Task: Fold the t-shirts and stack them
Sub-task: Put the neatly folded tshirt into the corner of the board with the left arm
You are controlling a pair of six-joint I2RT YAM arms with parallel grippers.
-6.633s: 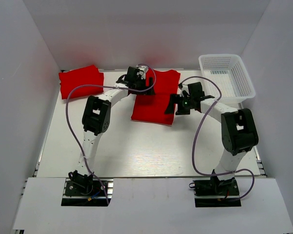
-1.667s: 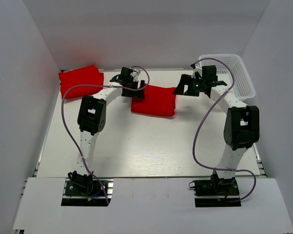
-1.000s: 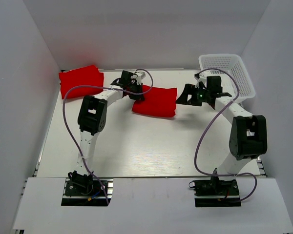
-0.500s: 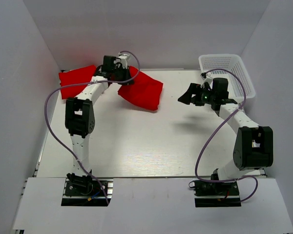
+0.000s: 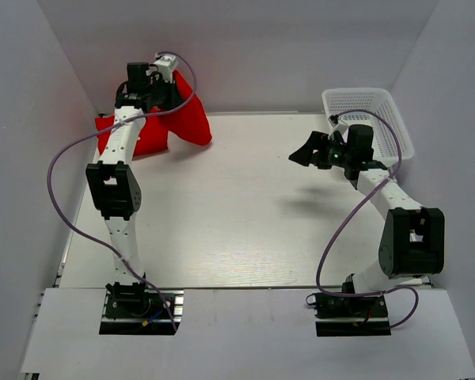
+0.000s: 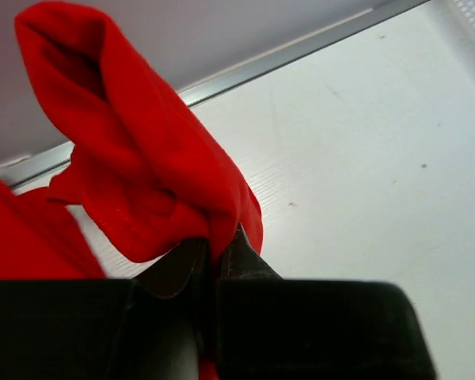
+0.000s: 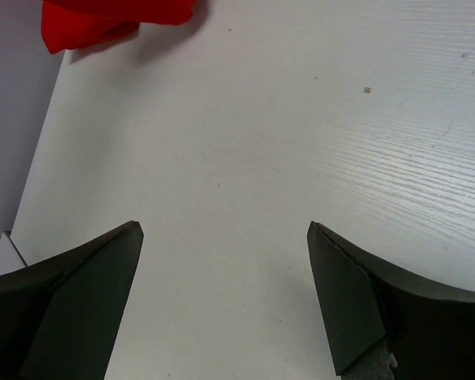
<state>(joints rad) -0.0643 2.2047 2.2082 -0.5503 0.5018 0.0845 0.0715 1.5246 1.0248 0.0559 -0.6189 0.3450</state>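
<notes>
Left tool [image 6: 214,252]: clamped on 1 folded t-shirt [image 5: 188,119], hung above and just right of the stacked t-shirt [image 5: 103,131] on the bench [image 5: 237,222]. Right tool [image 5: 305,150]: spread wide, empty, well right of that stack.

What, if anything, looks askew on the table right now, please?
The hanging t-shirt, pinched in the left gripper, droops in a bunched lump with its fold gaping, by the folded t-shirt at the far left corner. Nothing else stands out.
</notes>
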